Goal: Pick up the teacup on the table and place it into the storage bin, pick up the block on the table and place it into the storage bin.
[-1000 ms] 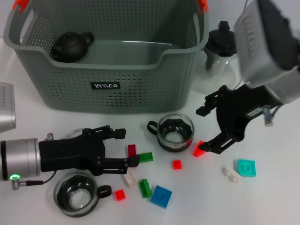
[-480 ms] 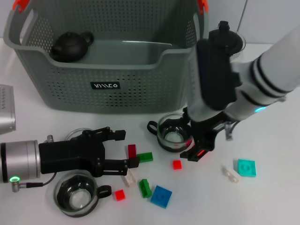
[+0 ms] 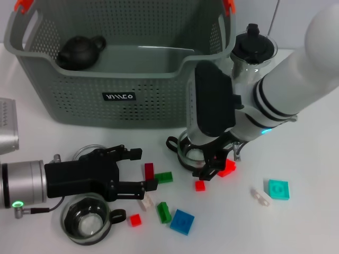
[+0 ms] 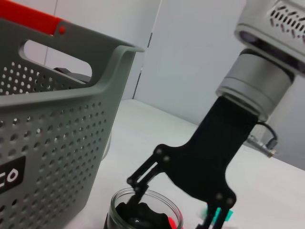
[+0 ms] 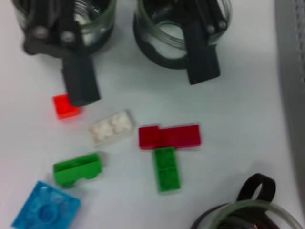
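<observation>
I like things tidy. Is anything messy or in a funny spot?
Yes. Small blocks, like the green block and blue block, lie scattered loose on the table. A dark teapot already sits inside the storage bin.

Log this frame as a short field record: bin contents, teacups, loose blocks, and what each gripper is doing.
storage bin: holds a dark teapot
teacups: one glass teacup under the right gripper; another glass teacup near the left gripper
blocks: red, green, blue, teal and white blocks loose on the table
right gripper: open, at the teacup rim, one finger inside it
left gripper: open, low over the table, holding nothing
glass teapot with black lid: beside the bin
</observation>
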Controlling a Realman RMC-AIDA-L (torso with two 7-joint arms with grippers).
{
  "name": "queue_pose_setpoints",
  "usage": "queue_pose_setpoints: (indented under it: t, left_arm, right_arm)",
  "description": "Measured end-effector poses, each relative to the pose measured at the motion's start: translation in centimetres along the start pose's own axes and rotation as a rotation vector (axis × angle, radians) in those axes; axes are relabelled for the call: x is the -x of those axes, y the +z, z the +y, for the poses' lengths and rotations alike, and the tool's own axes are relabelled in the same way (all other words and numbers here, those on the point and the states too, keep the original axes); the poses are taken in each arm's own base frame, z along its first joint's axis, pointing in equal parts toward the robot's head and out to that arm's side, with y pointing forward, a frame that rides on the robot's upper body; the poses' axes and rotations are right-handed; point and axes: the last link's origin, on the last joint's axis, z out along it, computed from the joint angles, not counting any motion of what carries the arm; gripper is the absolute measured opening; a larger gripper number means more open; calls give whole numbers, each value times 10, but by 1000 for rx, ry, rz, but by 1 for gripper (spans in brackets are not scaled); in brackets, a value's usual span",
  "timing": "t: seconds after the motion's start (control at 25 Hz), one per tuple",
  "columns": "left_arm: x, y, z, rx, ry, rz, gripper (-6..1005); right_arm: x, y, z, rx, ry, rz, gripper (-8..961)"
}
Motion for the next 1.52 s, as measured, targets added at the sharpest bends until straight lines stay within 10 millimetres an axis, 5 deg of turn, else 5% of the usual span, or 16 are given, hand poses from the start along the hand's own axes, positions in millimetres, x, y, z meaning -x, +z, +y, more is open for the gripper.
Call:
queue_pose_setpoints:
  t: [0.52,0.92,1.24,1.52]
  left_arm:
    - [1,0,-2,-11,4,-5,919]
    - [1,-1,-2,-15,14,-7,919]
    - [1,-1,-2,-15,16,-6,919]
    - [1,-3,-2,-9,16,-5,919]
  right_arm:
    - [1,12,1,2,32,5,816]
    - [4,9,7,48,35,-8,368]
    - [3,5,8,55,52,-16,175]
    - [-1,-34,14,97,94,-95,49]
